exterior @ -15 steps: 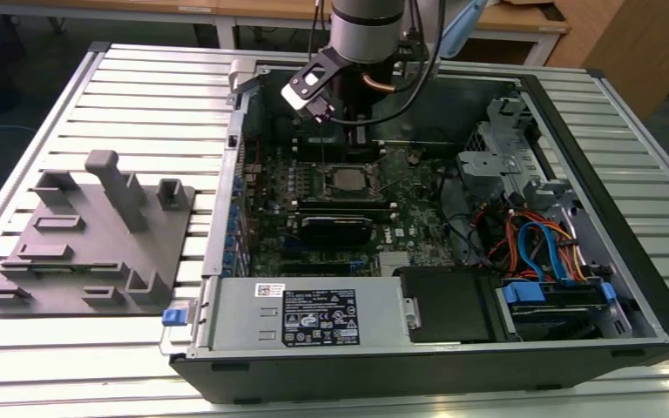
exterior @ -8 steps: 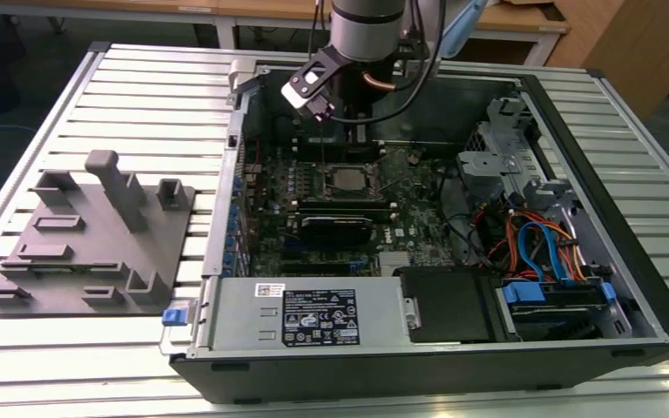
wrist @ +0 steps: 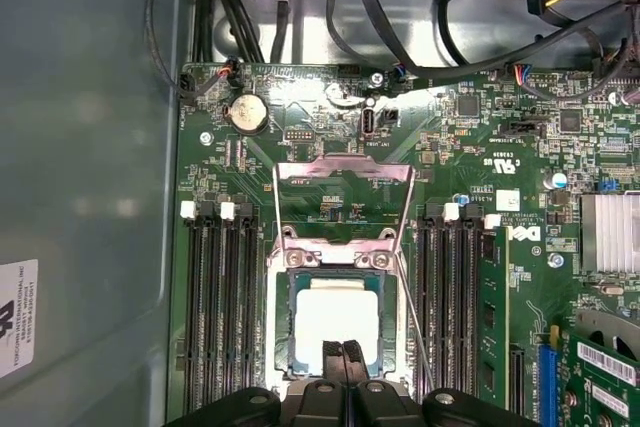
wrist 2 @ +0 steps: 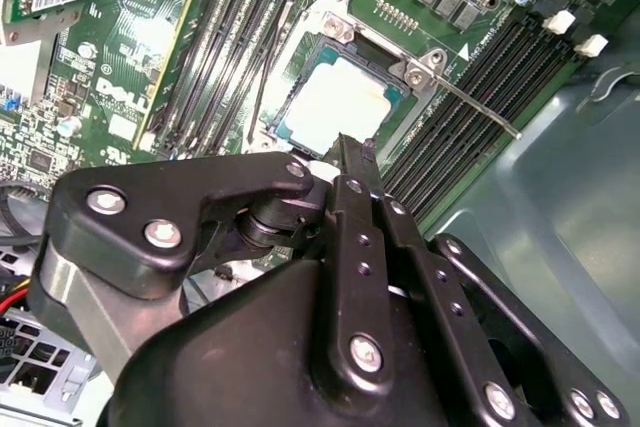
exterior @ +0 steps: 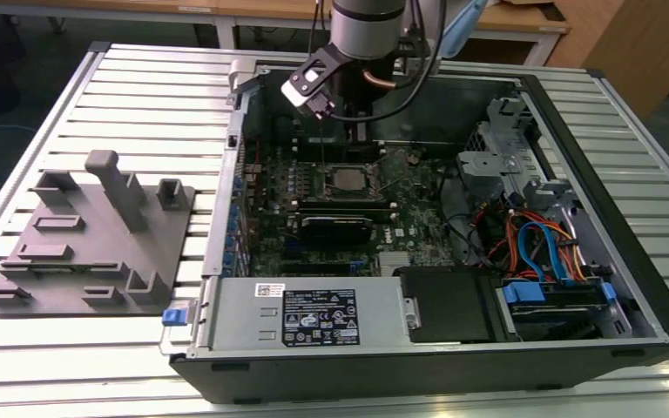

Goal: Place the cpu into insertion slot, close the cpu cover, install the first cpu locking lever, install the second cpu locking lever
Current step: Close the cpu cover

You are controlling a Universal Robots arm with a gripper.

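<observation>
A computer case [exterior: 451, 366] lies open on the tabletop [exterior: 137, 87], with a moulded tray [exterior: 91, 252] beside it on the exterior view's left. Inside, the motherboard [exterior: 410, 222] lies flat, the power supply [exterior: 311, 318] nearer the exterior camera and cables [exterior: 532, 244] to the exterior view's right. The chip [wrist: 338, 319] sits in the socket [wrist: 284, 327] between two banks of memory slots [wrist: 215, 317], the cover [wrist: 345, 169] swung open beyond it, the pincer [wrist: 345, 359] just above the chip's edge.

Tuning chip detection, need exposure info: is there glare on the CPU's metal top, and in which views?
First wrist view: the silver-grey metal top of the small flat square cpu is blown out to near white and its surface detail is lost. Second wrist view: the cpu has the same washed-out hotspot. Exterior view: the cpu reads as even grey with no hotspot.
</observation>
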